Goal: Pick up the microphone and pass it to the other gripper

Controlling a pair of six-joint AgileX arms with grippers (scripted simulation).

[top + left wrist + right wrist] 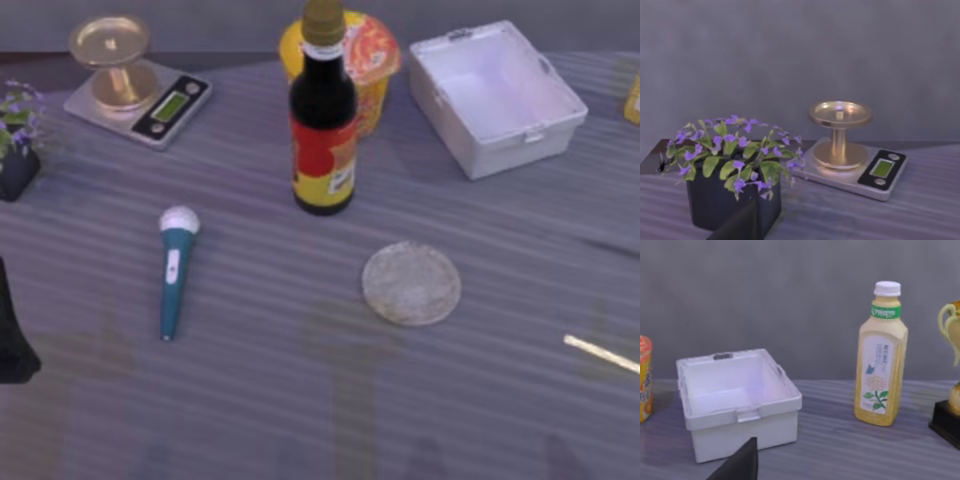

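Jaws: cannot tell for either arm; only a dark finger tip (737, 225) in the left wrist view and another dark tip (740, 462) in the right wrist view, nothing gripped in sight.
Microphone (175, 270): flat on the table at the top view's left, mesh head toward the far edge, teal handle toward the near edge, white switch facing up, touched by nothing.
Left arm (12, 335): dark shape at the table's left edge, near the microphone's handle end but apart from it.
Right arm: not in the top view; wrist camera aimed at the table's far right.
Progress: judged at the very start; no pickup, no lift, no handover yet; all steps left.
Nearest neighbours: dark sauce bottle (323, 120) upright to the right of the microphone and farther back, round grey coaster (411, 284) beyond it toward the centre, both well apart from the microphone.
Farther off: kitchen scale (140, 102) carrying a brass stand (839, 132), purple-flowered potted plant (727, 172), yellow cup noodles (372, 60), white bin (495, 95), juice bottle (881, 357), trophy (951, 385).
Obstruction: likely none on the left arm's approach; sauce bottle tall enough to matter in a mid-table handover.
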